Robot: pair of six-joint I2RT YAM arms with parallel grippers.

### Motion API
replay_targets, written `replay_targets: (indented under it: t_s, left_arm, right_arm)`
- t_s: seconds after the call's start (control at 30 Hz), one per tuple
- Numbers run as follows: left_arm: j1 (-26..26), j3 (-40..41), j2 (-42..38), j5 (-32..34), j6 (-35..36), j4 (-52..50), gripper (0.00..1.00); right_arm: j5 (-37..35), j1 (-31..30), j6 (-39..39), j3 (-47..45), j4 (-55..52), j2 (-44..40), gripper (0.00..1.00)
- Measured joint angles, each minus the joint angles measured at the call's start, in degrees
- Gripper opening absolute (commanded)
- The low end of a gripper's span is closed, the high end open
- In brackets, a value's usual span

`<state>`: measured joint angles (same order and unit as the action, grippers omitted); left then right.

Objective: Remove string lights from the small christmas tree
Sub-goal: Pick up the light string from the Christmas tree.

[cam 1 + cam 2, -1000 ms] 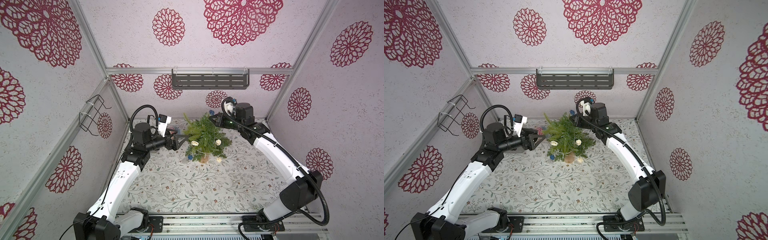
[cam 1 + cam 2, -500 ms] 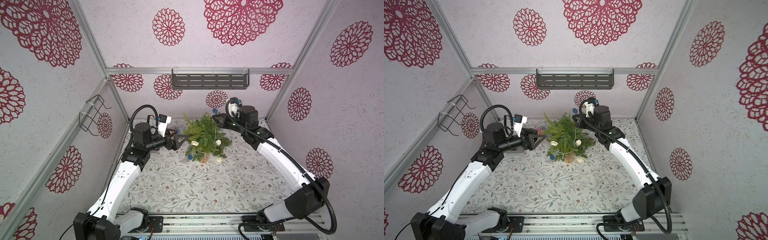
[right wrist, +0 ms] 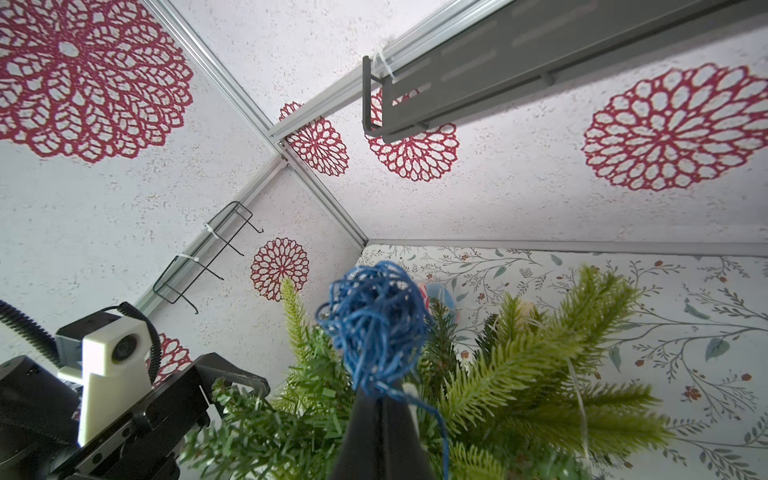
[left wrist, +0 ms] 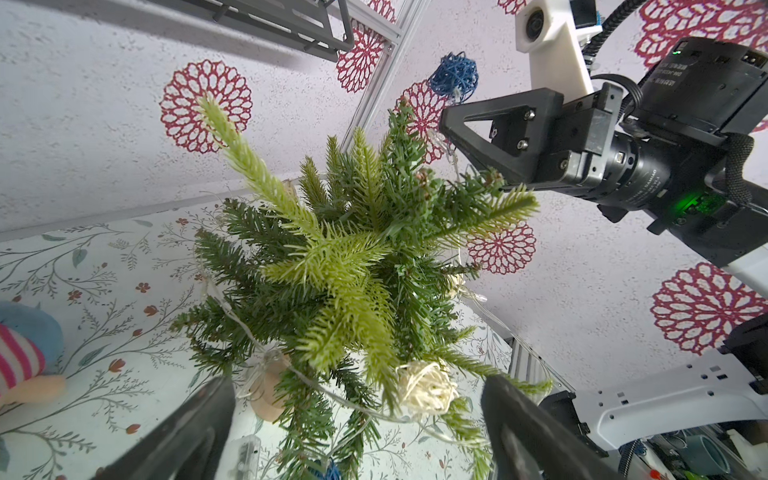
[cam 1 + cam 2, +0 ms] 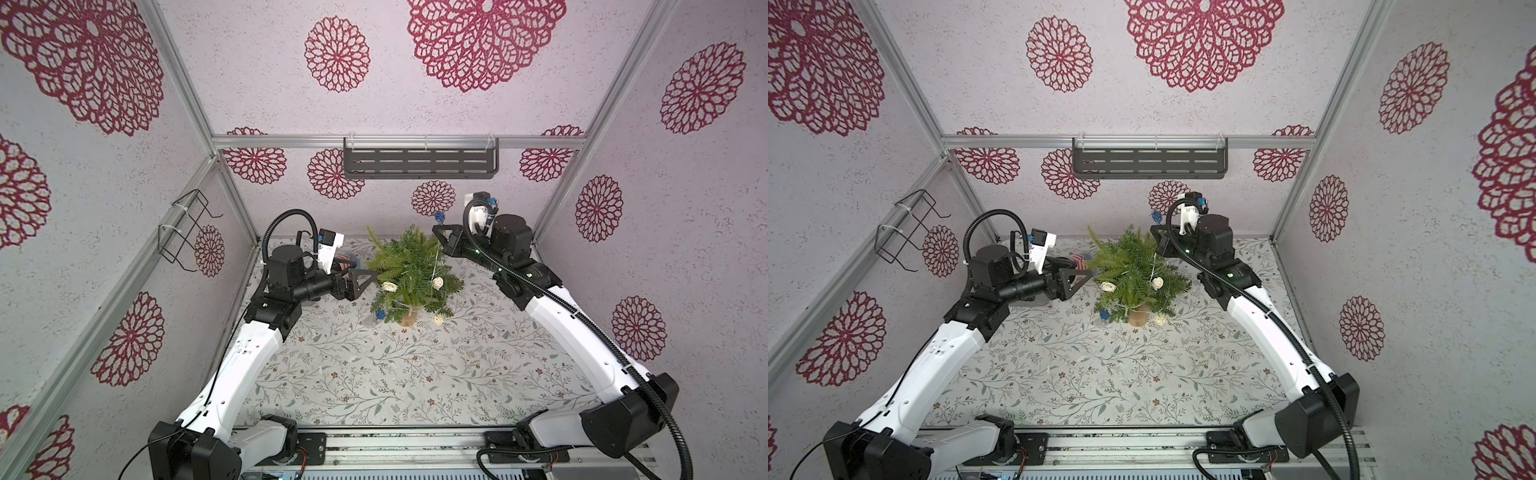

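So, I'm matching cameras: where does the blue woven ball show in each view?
Top view: blue ball just past the small christmas tree's top, toward the back wall.
Top view: same spot.
Left wrist: off the right gripper's tip.
Right wrist: at its shut fingertips.
Shared landmark: the tree.

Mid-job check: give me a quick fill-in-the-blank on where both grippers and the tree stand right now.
1. The right gripper is shut on a ____ woven ball of the string lights.
2. The left gripper sits beside the small christmas tree with its jaws ____.
3. The tree stands ____ on its tan base.

Missing words: blue; open; upright.
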<state>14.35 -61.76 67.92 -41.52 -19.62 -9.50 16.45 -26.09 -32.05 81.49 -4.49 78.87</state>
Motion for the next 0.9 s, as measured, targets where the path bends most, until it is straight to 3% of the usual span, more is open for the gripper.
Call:
replay_targets:
  t_s: [0.43, 0.9]
  left_arm:
    - [5.86, -4.0, -0.11, 4.5, -1.03, -5.81, 0.99]
    - [6.62, -4.0, -4.42, 14.53, -5.22, -13.51, 1.0]
  right_arm:
    - [0.02, 0.0, 0.92, 0.0, -1.51, -4.31, 0.0]
    - [0.0, 0.0, 1.51, -4.59, -7.21, -13.92, 0.0]
